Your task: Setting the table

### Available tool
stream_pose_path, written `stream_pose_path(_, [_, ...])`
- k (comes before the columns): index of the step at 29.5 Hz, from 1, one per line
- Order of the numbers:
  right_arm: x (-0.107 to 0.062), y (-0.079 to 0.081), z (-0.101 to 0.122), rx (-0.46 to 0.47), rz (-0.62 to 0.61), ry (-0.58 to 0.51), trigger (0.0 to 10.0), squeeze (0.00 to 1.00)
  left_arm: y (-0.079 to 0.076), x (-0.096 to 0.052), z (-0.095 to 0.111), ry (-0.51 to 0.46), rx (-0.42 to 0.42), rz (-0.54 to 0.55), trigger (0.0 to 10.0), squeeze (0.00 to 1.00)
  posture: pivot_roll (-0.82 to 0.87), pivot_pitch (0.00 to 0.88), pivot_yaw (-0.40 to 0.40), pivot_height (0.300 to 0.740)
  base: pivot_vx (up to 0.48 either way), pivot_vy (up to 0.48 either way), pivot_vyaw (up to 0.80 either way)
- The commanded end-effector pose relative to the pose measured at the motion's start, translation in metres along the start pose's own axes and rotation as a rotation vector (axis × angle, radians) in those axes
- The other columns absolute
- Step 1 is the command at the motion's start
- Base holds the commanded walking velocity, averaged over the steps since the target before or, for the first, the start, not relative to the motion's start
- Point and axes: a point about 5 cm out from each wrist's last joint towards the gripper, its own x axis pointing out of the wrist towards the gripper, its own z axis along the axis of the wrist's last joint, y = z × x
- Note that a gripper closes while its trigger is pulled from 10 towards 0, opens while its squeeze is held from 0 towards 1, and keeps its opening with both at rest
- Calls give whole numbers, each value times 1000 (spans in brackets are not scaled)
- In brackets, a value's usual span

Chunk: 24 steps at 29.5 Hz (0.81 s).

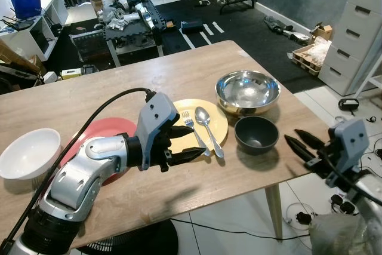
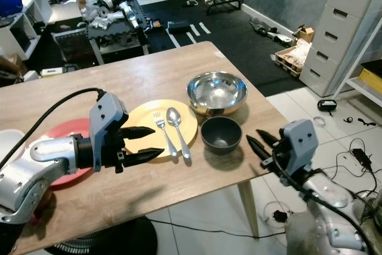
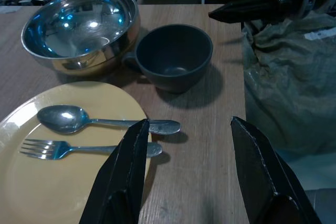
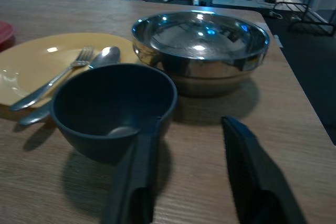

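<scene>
The left gripper point(image 1: 184, 143) hovers with fingers spread just above the near left edge of the yellow plate point(image 1: 221, 125), beside the fork point(image 1: 194, 132) and spoon point(image 1: 208, 128) lying on it. Right of the plate sits the dark cup point(image 1: 256, 134), the steel bowl point(image 1: 247, 91) behind it. Farthest right, the right gripper point(image 1: 302, 142) waits with fingers parted off the table's point(image 1: 179, 73) corner.

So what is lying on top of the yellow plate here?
A fork and a spoon lie side by side on the yellow plate, handles overhanging its rim. The left gripper, open, covers part of the plate's near edge.
</scene>
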Motion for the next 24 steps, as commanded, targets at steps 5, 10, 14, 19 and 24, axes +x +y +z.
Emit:
stream_pose_path(5, [27, 17, 5, 63, -74, -49, 10000, 0, -3, 1, -6, 6, -17, 20, 10000, 0, -38, 0, 157, 740, 0, 0, 0])
stream_pose_path(10, [38, 26, 7, 134, -82, -47, 10000, 0, -4, 1, -6, 4, -20, 28, 10000, 0, -34, 0, 146, 740, 0, 0, 0])
stream_pose_path(14, [48, 30, 7, 103, -82, -2, 10000, 0, -4, 1, -7, 3, -23, 35, 10000, 0, -39, 0, 136, 740, 0, 0, 0])
stream_pose_path(19, [59, 22, 7, 35, -117, 111, 10000, 0, -4, 3, -7, -8, -26, 46, 10000, 0, -37, 0, 117, 740, 0, 0, 0])
stream_pose_path(24, [64, 9, 13, 16, -150, 142, 10000, 0, -5, 2, -7, -12, -30, 55, 10000, 0, -35, 0, 107, 740, 0, 0, 0])
